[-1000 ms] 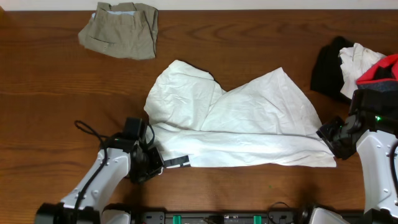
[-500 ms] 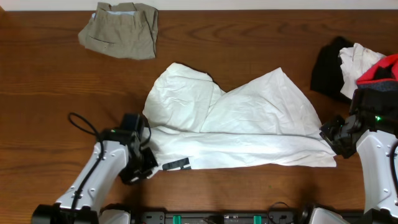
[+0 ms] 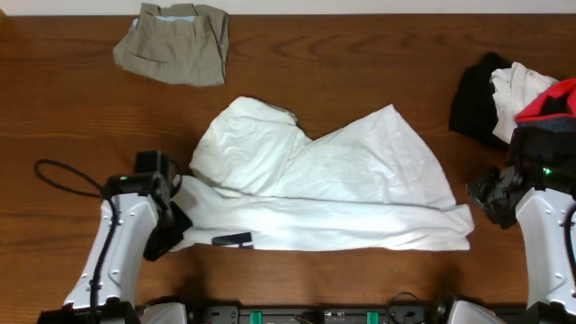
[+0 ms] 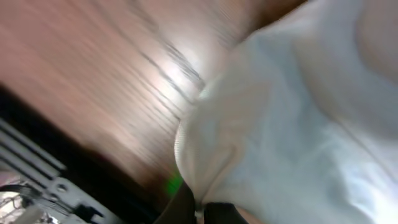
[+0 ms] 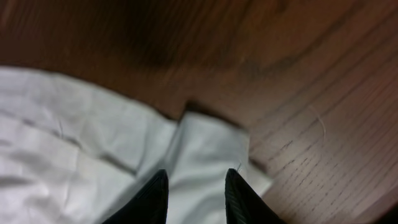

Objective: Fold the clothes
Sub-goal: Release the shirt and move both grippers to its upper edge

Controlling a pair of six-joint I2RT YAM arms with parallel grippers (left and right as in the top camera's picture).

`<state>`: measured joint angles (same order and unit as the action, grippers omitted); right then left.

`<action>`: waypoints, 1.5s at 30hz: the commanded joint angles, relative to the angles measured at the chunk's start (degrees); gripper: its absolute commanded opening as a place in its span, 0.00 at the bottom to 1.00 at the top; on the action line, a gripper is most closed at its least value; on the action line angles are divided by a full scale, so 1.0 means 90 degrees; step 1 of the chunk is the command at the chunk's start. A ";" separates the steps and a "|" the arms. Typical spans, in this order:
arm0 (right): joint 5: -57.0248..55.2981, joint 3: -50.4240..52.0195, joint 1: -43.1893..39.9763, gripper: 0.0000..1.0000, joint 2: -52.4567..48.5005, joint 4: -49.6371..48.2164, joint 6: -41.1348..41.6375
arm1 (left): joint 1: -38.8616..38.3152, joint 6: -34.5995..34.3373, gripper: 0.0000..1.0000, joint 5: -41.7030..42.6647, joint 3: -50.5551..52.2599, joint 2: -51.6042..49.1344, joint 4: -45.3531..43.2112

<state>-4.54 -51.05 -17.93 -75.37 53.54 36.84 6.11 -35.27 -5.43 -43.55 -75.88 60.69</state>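
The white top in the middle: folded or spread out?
Half folded: the white top shows overlapping layers along its lower edge, yet lies wide and rumpled.

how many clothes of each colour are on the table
white: 2 (large white top, small white piece)
khaki: 1 (khaki piece)
black: 1 (black piece)
red: 1 (red piece)
total: 5

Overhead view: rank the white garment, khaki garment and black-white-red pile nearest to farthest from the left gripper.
1. Large white fabric garment, centre, held by the left gripper.
2. Folded khaki fabric garment, far left.
3. Heap of black, white and red clothes, right edge.
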 commanded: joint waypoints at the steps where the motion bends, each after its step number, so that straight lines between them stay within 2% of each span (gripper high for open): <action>1: -0.0136 -0.0053 -0.0049 0.30 -0.0019 0.0000 0.0090 | 0.0369 -0.0160 0.15 -0.0607 -0.0248 -0.0034 0.0046; 4: -0.0136 -0.0053 -0.0049 0.30 -0.0019 0.0029 0.0087 | 0.0500 0.0066 0.81 -0.0466 -0.0248 -0.0034 0.0085; 5: -0.0104 -0.0053 -0.0049 0.31 -0.0019 0.0036 0.0087 | 0.0498 0.0146 0.88 -0.0469 -0.0248 -0.0034 0.0092; 9: 0.0512 -0.0053 -0.0046 0.31 -0.0019 0.0041 -0.0194 | 0.0498 0.0053 0.98 -0.0452 -0.0284 -0.0032 0.0240; 17: 0.1996 -0.0053 -0.0034 0.36 -0.0019 -0.0012 -0.1647 | 0.0464 -0.0005 1.00 -0.0449 -0.0852 0.0141 0.0806; 21: 0.2370 -0.0053 0.0068 0.36 -0.0019 0.0022 -0.1751 | 0.0255 -0.0019 1.00 -0.0408 -0.1086 0.0476 0.0940; 27: 0.2560 -0.0053 0.0537 0.39 -0.0022 0.0214 -0.1911 | -0.0359 0.0459 1.00 0.1132 -0.1127 0.1059 0.0748; 31: 0.2555 -0.0051 0.0998 0.44 -0.0022 0.0175 -0.1911 | -0.1013 0.0534 0.97 0.1396 -0.1115 0.1093 0.0726; 36: 0.2555 -0.0053 0.1423 0.60 -0.0046 -0.0369 -0.1812 | -0.1710 0.0537 0.80 0.1394 -0.1090 0.0906 0.0194; 38: 0.2616 -0.0051 0.1501 0.62 -0.0075 -0.0627 -0.1712 | -0.1858 0.0556 0.80 0.1392 -0.1090 0.0818 -0.0104; 41: 0.3043 -0.0053 0.1600 0.75 -0.0134 -0.1243 -0.1991 | -0.2016 0.0867 0.80 0.1394 -0.1090 0.0733 -0.0758; 45: 0.3249 -0.0078 0.1698 0.74 -0.0265 -0.1882 -0.1955 | -0.2033 0.0918 0.80 0.1523 -0.1093 0.0634 -0.1693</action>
<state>21.98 -51.07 -3.90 -76.62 38.24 19.92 -11.99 -28.77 7.29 -52.64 -69.49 48.36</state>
